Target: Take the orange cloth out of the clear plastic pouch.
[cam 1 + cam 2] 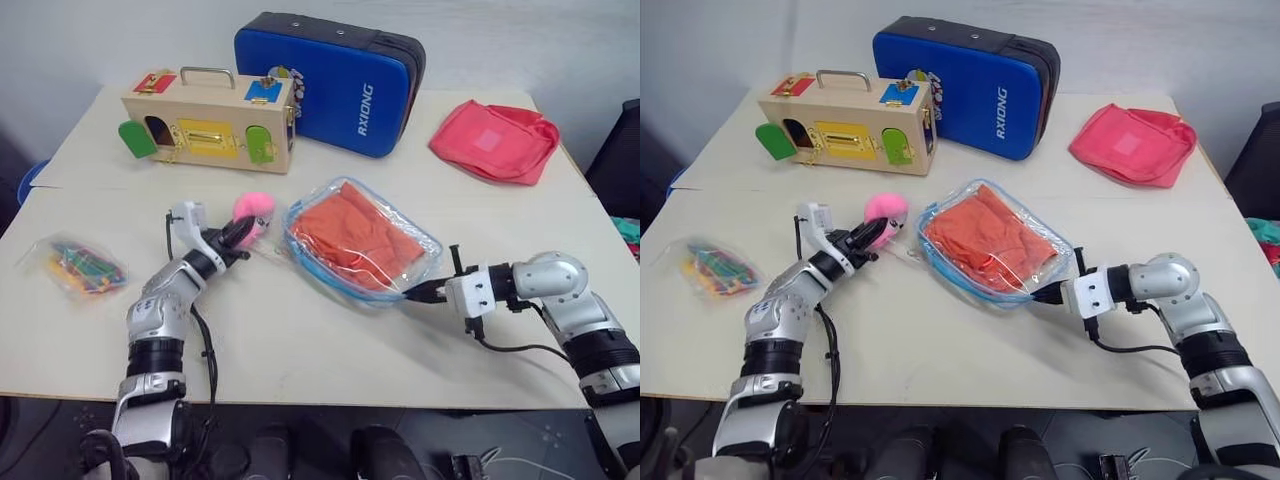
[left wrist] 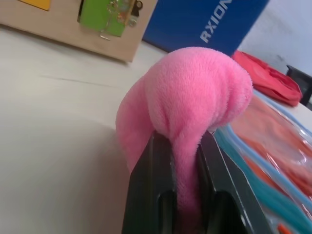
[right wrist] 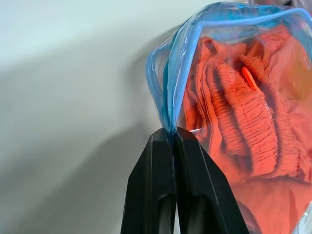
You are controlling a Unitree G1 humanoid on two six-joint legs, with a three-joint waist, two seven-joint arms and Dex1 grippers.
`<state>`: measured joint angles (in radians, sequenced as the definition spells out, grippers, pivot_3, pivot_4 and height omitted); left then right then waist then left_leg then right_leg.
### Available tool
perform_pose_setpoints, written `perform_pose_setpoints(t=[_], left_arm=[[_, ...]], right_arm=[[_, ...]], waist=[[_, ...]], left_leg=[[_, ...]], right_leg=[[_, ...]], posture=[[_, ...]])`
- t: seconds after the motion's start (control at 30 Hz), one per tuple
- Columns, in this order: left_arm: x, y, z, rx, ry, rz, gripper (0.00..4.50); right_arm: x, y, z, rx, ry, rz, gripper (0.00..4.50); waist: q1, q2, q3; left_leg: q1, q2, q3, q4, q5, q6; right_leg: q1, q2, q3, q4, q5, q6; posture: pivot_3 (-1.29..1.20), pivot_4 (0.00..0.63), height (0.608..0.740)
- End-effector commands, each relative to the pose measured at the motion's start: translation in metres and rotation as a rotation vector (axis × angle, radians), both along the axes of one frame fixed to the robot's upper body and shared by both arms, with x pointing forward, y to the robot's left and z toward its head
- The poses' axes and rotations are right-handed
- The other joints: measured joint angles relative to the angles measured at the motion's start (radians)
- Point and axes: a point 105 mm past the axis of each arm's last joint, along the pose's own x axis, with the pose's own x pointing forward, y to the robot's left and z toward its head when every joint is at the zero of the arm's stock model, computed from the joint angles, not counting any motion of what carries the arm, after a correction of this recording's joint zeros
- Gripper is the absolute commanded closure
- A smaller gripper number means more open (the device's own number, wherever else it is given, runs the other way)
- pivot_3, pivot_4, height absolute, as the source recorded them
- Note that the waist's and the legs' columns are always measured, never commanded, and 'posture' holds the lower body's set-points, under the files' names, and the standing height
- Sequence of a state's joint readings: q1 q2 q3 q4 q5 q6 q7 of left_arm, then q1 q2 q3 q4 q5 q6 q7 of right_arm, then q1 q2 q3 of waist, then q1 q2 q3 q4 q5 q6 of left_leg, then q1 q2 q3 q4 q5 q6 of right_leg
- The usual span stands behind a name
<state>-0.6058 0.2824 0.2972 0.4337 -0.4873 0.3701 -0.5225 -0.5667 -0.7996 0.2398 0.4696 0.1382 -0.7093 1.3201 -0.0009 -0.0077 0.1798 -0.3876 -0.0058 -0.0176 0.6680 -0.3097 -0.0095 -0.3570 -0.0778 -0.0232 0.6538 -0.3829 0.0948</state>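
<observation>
- The clear plastic pouch (image 1: 362, 243) lies near the middle of the counter (image 1: 300, 330), its blue-edged rim puffed up off the surface.
- The orange cloth (image 1: 352, 232) sits bunched and wrinkled inside that pouch, all of it within the blue edging as far as I can see.
- The right gripper (image 3: 173, 139) has its two black fingers pinched tight together on the pouch's blue edge, at the corner nearest the counter's front and right.
- The left gripper (image 2: 184, 146) is clamped on a small pink plush lump (image 1: 252, 210), the fabric squeezed between its fingers; the lump looks raised just off the counter beside the pouch's left edge, though that gap is hard to judge.
- A bare stretch of counter runs along the front edge between the two arms.
- A small clear bag of colourful sticks (image 1: 76, 265) lies near the left edge, well apart from the pouch.
- At the back stand a wooden latch box (image 1: 208, 122) and a blue case (image 1: 330, 82); a pink-red fabric bag (image 1: 495, 140) lies toward the back right corner.
- Open surface separates the pouch from that back row.
</observation>
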Motion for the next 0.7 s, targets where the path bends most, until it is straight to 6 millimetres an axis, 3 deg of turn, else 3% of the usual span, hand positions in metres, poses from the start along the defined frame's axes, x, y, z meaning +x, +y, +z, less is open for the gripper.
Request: perform_pose_setpoints(t=[0.03, 0.23, 0.4, 0.47, 0.57, 0.7], left_arm=[[0.008, 0.002, 0.011, -0.009, -0.044, 0.045, 4.38], [0.025, 0.014, 0.019, -0.02, -0.072, 0.221, 4.38], [0.022, 0.005, 0.012, 0.014, -0.052, 0.162, 4.38], [0.017, 0.004, 0.009, -0.001, -0.022, 0.115, 3.66], [0.003, 0.007, 0.01, 0.089, -0.031, 0.03, 2.79], [-0.021, 0.039, 0.014, 0.357, -0.128, 0.019, 1.53]], right_arm=[[-0.007, -0.003, 0.014, 0.025, -0.023, 0.023, 4.46], [-0.024, -0.007, 0.014, 0.045, 0.015, 0.051, 4.46], [-0.026, -0.011, 0.009, 0.064, 0.043, 0.014, 4.46], [-0.021, -0.012, 0.01, 0.119, 0.069, -0.049, 4.5], [-0.022, -0.012, 0.013, 0.171, 0.119, -0.093, 3.78], [-0.025, -0.017, 0.027, 0.267, 0.151, -0.171, 2.43]], waist=[[0.0, 0.0, 0.0], [0.001, 0.0, 0.0], [0.001, 0.0, 0.0], [0.001, 0.0, 0.0], [-0.002, 0.0, 0.0], [-0.004, 0.0, 0.0]], left_leg=[[0.0, 0.0, 0.0, 0.0, 0.0, 0.0], [0.0, 0.0, 0.0, 0.0, 0.0, 0.0], [0.0, 0.0, 0.0, 0.0, 0.0, 0.0], [0.0, 0.0, 0.0, 0.0, 0.0, 0.0], [0.0, 0.0, 0.0, 0.0, 0.0, 0.0], [0.0, 0.001, 0.001, -0.001, 0.0, -0.001]], right_leg=[[0.0, 0.0, -0.001, 0.0, 0.0, 0.0], [0.0, 0.0, -0.001, 0.0, 0.0, 0.0], [0.0, 0.0, -0.002, 0.0, 0.0, 0.0], [0.0, 0.0, -0.002, 0.001, 0.0, 0.0], [-0.001, 0.0, 0.0, 0.001, 0.0, 0.0], [-0.002, 0.0, 0.001, 0.001, 0.0, 0.0]], posture=[[0.0, 0.15, 0.74], [0.0, 0.15, 0.74], [0.0, 0.15, 0.74], [0.0, 0.15, 0.74], [0.0, 0.15, 0.74], [0.0, 0.15, 0.74]])
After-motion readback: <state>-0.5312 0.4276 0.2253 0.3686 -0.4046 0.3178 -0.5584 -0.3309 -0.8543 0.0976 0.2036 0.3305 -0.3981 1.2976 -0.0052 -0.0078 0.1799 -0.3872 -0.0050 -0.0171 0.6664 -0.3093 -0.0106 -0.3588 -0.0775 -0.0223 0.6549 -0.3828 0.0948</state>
